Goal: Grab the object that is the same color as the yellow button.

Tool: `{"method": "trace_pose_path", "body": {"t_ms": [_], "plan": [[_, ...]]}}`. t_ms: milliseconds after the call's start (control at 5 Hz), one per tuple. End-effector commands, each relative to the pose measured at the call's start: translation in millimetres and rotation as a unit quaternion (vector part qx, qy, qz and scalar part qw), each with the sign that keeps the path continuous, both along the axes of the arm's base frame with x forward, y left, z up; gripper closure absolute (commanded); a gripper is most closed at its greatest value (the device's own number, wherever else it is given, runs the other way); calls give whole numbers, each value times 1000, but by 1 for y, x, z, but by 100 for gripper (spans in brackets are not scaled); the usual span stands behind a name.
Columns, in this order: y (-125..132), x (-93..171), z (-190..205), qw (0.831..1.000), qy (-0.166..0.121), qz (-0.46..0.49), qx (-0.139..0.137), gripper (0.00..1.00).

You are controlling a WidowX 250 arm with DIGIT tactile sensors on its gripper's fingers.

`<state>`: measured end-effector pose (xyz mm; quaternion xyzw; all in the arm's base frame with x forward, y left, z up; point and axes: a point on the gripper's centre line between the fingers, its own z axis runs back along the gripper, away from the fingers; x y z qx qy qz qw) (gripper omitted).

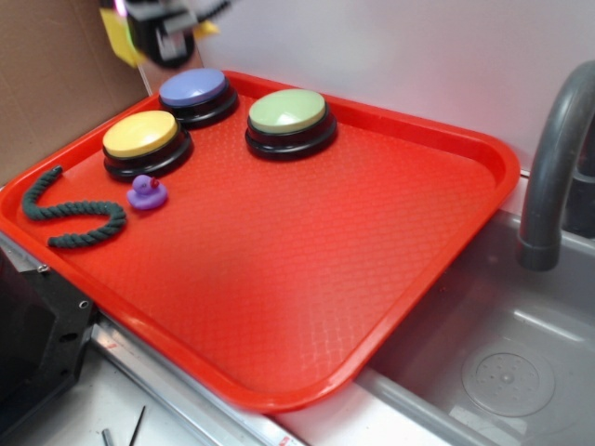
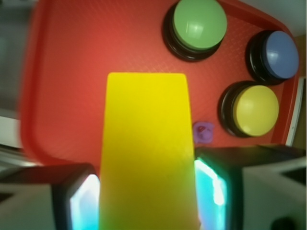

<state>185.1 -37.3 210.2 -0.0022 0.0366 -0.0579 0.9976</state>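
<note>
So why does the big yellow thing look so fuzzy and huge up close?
In the wrist view the smooth yellow wedge sits right at the lens, held in the end effector, so it looks huge with soft edges, and the glowing pads glare cyan. In the exterior view the end effector is blurred at the top edge.

Red tray (image 1: 390, 186): plastic, fine pebbled texture, slight sheen. Yellow wedge (image 2: 146, 153): smooth, matt plastic; button domes, including the yellow button (image 1: 139, 134), smooth and semi-gloss on glossy black bases. Green rope (image 1: 74, 218): twisted fibre, rough; faucet (image 1: 556, 158) matt grey.
</note>
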Motion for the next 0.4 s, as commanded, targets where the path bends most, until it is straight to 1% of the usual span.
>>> {"method": "trace_pose_path", "body": {"t_ms": [0,200], "plan": [[15,10,31,998,-43,51,-6,100],[16,13,27,998,-41,52,-5,100]]}}
